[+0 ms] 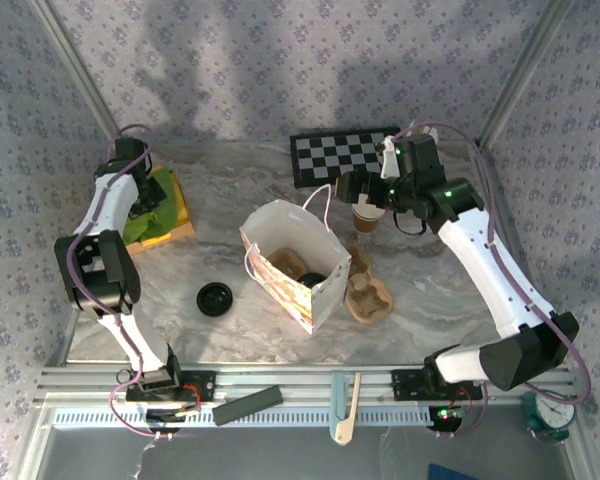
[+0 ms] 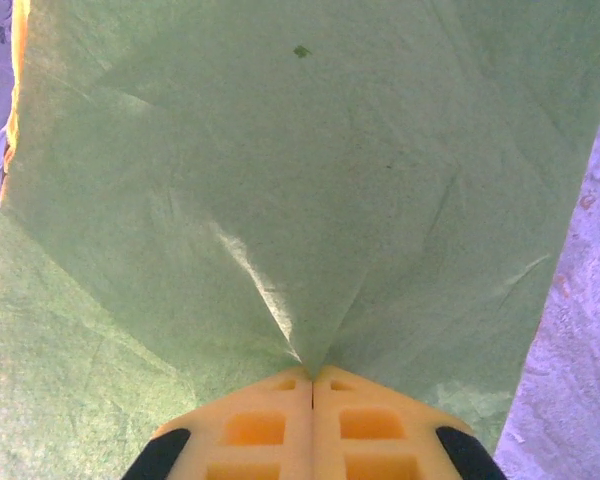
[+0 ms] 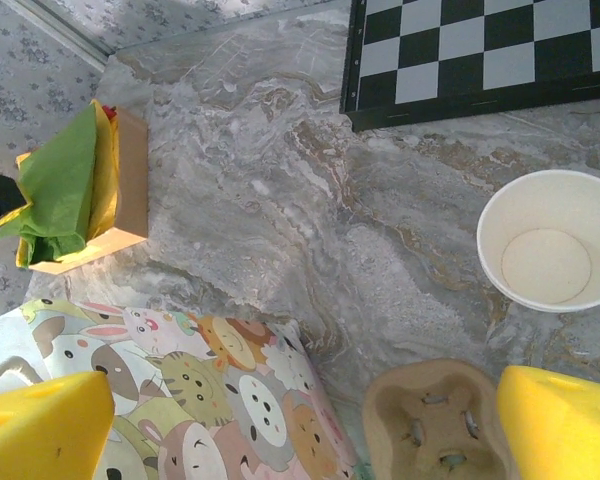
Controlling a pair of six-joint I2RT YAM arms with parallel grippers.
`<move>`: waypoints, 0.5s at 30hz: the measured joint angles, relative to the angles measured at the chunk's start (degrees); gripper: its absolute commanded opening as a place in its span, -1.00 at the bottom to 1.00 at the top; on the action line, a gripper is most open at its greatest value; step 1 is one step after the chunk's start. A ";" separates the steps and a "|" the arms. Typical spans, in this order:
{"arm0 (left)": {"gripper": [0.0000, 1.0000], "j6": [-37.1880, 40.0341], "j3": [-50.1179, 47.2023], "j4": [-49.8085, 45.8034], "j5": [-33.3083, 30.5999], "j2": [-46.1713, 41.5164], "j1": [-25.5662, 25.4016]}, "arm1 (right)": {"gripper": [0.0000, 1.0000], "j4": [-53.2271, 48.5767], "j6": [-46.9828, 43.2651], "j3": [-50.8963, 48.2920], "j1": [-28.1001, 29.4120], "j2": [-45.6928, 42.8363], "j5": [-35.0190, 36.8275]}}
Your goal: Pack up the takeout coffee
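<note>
While the left arm stretches to the far left of the grey marbled table (image 1: 230, 200), the left gripper (image 2: 312, 372) has its yellow fingers (image 2: 265, 425) pressed tip to tip, pinching a fold of thin green tissue paper (image 2: 280, 180). That sheet lies draped over a shallow tan cardboard box (image 3: 130, 190) lined with yellow.

Nearer the front, a round black plastic lid (image 1: 216, 298) lies flat on the table, apart from and left of the white paper bag printed with cartoon animals (image 1: 290, 285). The bag stands upright and open mid-table with its handles up. Brown moulded pulp and something dark sit inside it; what the dark thing is I cannot tell.

Just right of the bag, a brown moulded-pulp cup tray (image 1: 368, 297) rests on the table. Behind the tray, the tan paper cup with a white rim (image 1: 367, 218) stands upright and uncovered, its pale bottom visible in the right wrist view. It is near the front edge of the black-and-white checkerboard (image 1: 345, 152). The right gripper (image 3: 300, 400) hangs above the cup and tray, its yellow fingers spread wide and holding nothing.
</note>
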 measured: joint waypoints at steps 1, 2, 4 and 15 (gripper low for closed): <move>-0.39 0.24 0.00 -0.07 0.00 0.46 0.00 | 1.00 0.00 0.00 0.00 0.11 0.00 0.02; -0.26 0.46 0.00 -0.11 0.02 1.01 0.00 | 1.00 0.00 0.02 0.00 0.15 0.00 0.00; -0.12 1.29 0.00 -0.13 0.20 2.32 0.00 | 0.99 0.00 0.02 0.00 0.37 0.00 0.13; 0.17 4.02 4.61 0.83 0.85 7.82 0.07 | 1.00 -0.02 0.02 0.00 0.52 0.00 0.46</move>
